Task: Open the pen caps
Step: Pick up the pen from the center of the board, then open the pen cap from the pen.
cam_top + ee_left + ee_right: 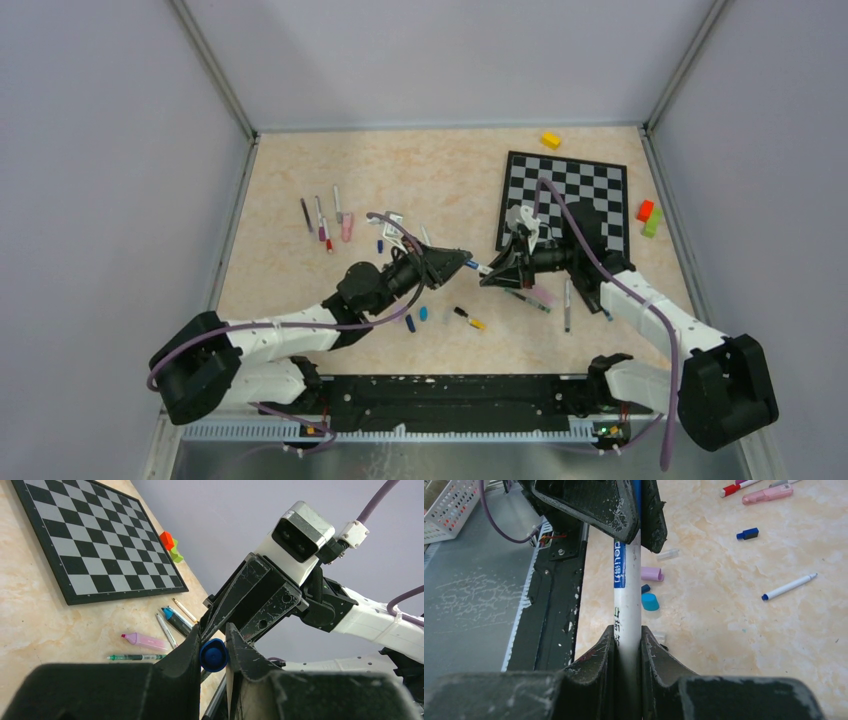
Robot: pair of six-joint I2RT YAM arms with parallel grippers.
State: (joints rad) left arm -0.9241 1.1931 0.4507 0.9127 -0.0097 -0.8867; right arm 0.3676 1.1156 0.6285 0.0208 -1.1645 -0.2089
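A white marker (628, 605) is held off the bench (330, 170) between the two arms, near the middle of the bench and just left of the chessboard (566, 200). The right fingers (600, 652) are clamped on its white barrel, one on each side. The left fingers (186, 657) are closed on the blue cap (214, 655) at the marker's other end; in the left wrist view the cap is seen end-on, touched by both fingers. The joint between cap and barrel is hidden by the left fingers, so it cannot be told whether the cap is still seated. Below the marker, loose caps are scattered on the bench: a lilac cap (652, 573) and a light blue cap (649, 601) lie near each other, a clear cap (668, 554) lies just beyond them, and a navy cap (748, 533) lies farther off. An uncapped white pen (789, 586) is seen well apart from these. A pink highlighter (144, 640) and a green pen (135, 657) lie side by side near the chessboard's near edge.
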